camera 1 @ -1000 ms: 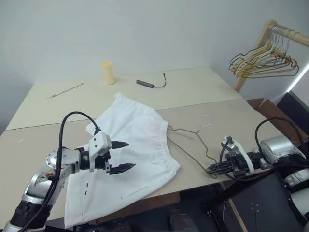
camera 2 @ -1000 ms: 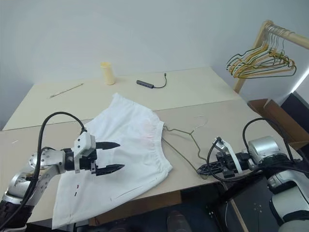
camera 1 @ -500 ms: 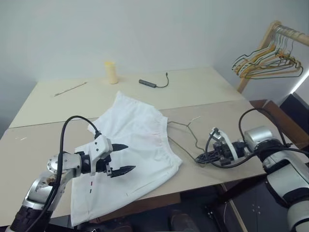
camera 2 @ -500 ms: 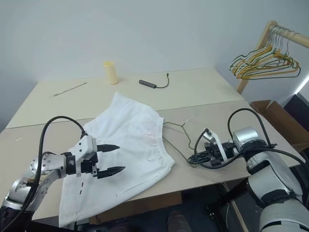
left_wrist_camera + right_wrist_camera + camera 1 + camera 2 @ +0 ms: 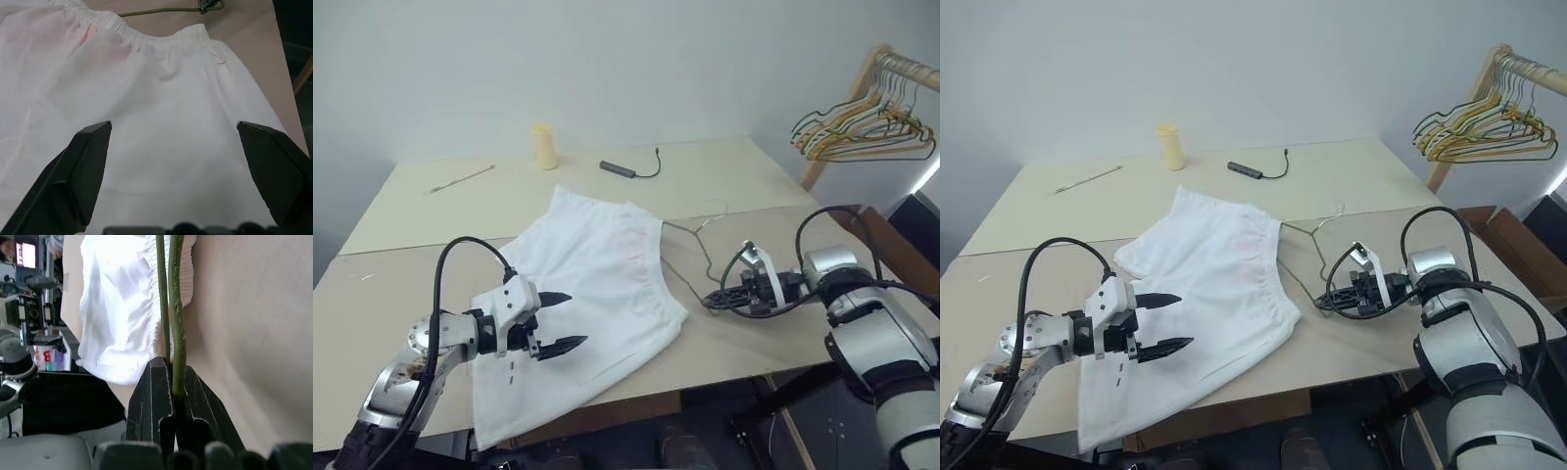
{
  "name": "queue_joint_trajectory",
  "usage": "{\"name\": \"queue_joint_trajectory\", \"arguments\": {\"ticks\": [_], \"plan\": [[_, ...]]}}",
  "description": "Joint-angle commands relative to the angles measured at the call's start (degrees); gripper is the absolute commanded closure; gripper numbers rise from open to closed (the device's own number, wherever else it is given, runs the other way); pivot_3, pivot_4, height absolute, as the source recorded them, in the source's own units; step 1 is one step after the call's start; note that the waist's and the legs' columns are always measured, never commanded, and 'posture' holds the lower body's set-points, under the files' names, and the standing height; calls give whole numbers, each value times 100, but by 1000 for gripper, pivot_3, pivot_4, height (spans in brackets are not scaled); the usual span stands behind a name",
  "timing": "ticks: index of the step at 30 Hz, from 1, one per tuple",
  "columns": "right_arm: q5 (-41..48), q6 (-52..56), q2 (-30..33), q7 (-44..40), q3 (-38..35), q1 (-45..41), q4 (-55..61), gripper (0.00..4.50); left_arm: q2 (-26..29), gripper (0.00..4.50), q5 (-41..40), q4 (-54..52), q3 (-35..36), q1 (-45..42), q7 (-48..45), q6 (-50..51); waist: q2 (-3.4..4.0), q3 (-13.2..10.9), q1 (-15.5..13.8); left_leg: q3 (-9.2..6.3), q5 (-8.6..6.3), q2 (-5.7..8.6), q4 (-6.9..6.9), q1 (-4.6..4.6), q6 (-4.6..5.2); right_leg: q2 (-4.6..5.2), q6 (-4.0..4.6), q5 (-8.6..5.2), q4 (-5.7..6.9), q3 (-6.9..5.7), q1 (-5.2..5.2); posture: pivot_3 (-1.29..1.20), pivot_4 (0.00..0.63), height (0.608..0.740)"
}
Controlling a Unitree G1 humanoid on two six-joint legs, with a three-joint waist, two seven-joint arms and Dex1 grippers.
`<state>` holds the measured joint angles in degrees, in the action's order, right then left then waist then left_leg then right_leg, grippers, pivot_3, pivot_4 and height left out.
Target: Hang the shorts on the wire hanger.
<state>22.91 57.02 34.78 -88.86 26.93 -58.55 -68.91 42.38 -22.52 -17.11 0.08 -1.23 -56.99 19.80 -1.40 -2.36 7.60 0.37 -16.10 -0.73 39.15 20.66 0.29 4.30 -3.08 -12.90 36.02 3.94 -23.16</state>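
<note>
The left gripper is hovering with its fingers spread wide and empty over the near leg of the shorts, pointing along the cloth toward the gathered waistband. The shorts are lying flat, their long axis running from the near table edge away toward the far side, waistband turned to the robot's right. Just beside that waistband the right gripper is pinching shut on the near corner of the wire hanger, which is resting on the table with its hook to the right of the waistband and its other end inside it. So the hanger is already partly inside the waistband, and the right arm is the one already carrying it; judging by this, the left is the nearer one to lift the cloth. Beyond the shorts a yellow cup, a dark cable and a thin stick are lying on the beige tabletop. Farthest off, to the shorts' right, a wooden rack is holding a bunch of hangers against a plain wall.
</note>
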Motion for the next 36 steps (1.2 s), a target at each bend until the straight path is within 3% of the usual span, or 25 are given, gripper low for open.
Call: {"name": "queue_joint_trajectory", "arguments": {"ticks": [1, 10, 17, 23, 32, 36], "plan": [[-248, -443, 17, -62, -445, 13, 208, 4500, -28, 27, -27, -95, 99, -86, 24, -119, 1, 0, -21, 0, 0, 0, 0, 0, 0, 0, 0, 0, 1, 0, 0, -63, 0, 740], [-624, -1566, 97, 1382, -1258, 1195, 3321, 4500, -258, 27, 25, 454, 9, -797, -54, -215, 4, 1, -20, 0, 0, 0, 1, 0, 0, -1, -1, 0, 5, 1, -2, -118, 0, 740], [-1413, -2149, 121, 2548, -1167, 1633, 4750, 4500, -202, 27, 128, 1483, 250, -2274, -130, -538, 4, 1, 66, -2, 0, 2, 3, 7, -1, 0, -2, 0, 1, -4, -3, -147, 0, 740], [-1695, -2318, 130, 2675, -1091, 1581, 5242, 4500, 58, 27, 261, 3197, 382, -4179, -698, -1057, 4, 1, 192, -10, 0, 6, 10, 20, -1, 3, -5, 3, -6, -9, -9, -142, 0, 740], [-1983, -2363, 382, 2246, -771, 1231, 6109, 4500, 500, 27, 868, 5338, -566, -6143, -3331, -2113, 6, 0, 398, -18, 0, 9, 13, 31, 0, 6, -9, 1, -4, -16, -15, -143, 0, 740], [-2040, -2243, 426, 2059, -636, 1114, 6394, 4500, 586, 27, 1060, 5932, -1292, -6579, -3551, -2598, 6, 0, 425, -21, 0, 8, 17, 43, 1, 4, -10, 0, 2, -18, -27, -144, 0, 740]]}}
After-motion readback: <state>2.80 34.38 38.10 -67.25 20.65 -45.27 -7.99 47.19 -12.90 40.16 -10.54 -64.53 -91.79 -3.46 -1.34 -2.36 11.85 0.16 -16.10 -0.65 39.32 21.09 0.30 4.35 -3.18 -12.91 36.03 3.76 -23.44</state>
